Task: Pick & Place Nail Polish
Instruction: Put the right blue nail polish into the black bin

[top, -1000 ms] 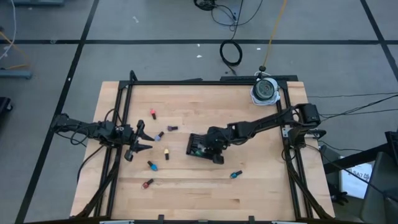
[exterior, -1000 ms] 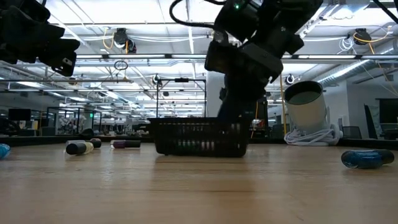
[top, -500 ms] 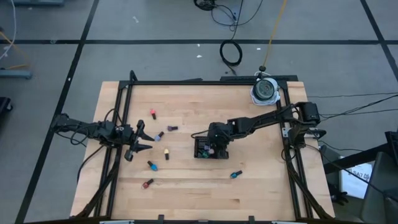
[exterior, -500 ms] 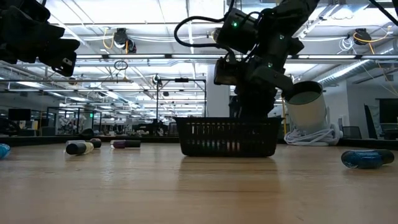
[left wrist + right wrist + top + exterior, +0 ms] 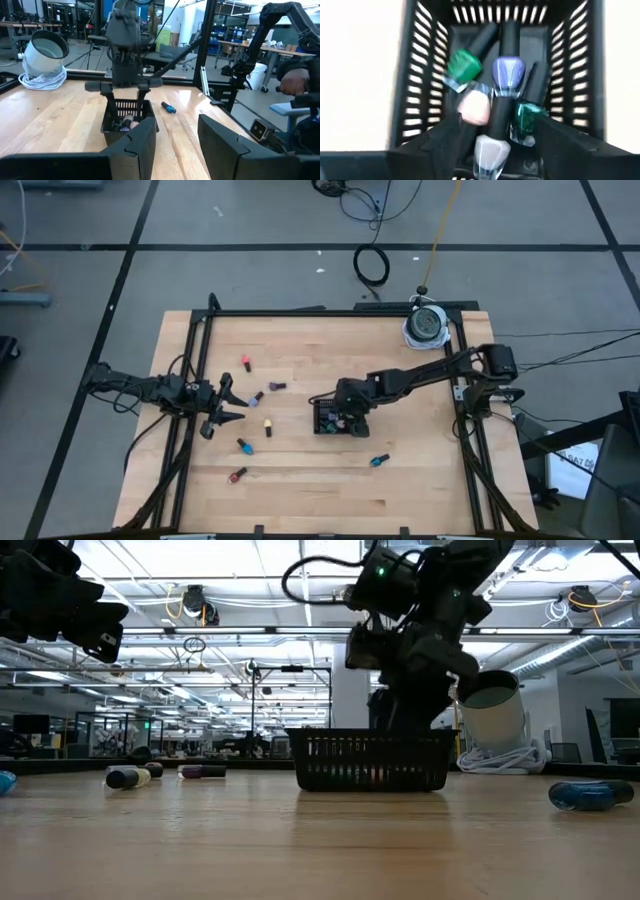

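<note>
Tray (image 5: 333, 420) contents: mostly hidden under the right arm from above.
Right gripper (image 5: 495, 137): fingers cut off at the frame edge, blurred.
Lowest bottle (image 5: 491, 156): partly cut off.
Loose bottles (image 5: 255, 420): too small for detail.
Person (image 5: 300, 90): cropped at the edge.

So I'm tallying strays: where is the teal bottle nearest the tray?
In the high view the teal nail polish bottle lies on its side on the table, just front-right of the black mesh tray, clear of the right end effector.
</note>
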### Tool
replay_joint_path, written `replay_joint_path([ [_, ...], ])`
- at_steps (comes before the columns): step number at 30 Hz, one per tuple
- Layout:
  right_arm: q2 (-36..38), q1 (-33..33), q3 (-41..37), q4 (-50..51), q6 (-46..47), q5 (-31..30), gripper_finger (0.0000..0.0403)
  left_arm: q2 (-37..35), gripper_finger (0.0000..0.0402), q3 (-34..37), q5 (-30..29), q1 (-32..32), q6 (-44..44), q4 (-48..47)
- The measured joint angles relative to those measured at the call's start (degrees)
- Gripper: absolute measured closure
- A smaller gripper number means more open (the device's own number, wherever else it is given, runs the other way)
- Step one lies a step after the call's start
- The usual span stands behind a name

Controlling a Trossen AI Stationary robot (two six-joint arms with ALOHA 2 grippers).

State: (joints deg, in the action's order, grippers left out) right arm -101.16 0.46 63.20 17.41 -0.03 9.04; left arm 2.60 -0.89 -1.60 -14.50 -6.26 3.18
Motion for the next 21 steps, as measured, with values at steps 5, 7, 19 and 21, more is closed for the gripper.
replay_joint_path([
  [5, 5.6, 1.5, 0.0, 0.1, 0.4, 0.0, 0.0157, 0.0, 0.0256, 0.0, 0.0, 0.0, 0.0, 0.0],
  [7, 8.8, 3.2, 0.0, 0.4, -0.4, 0.0, 0.0161, 0.0, 0.0256, 0.0, 0.0, 0.0, 0.0, 0.0],
  [19, 15.1, 22.0, 0.0, 8.1, 1.7, -7.5, 0.0177, 0.0, 0.0256, 0.0, 0.0, 0.0, 0.0, 0.0],
  [21, 14.2, 24.5, 0.0, 8.8, 4.2, -9.2, 0.0177, 0.0, 0.0256, 0.0, 0.0, 0.0, 0.0, 0.0],
])
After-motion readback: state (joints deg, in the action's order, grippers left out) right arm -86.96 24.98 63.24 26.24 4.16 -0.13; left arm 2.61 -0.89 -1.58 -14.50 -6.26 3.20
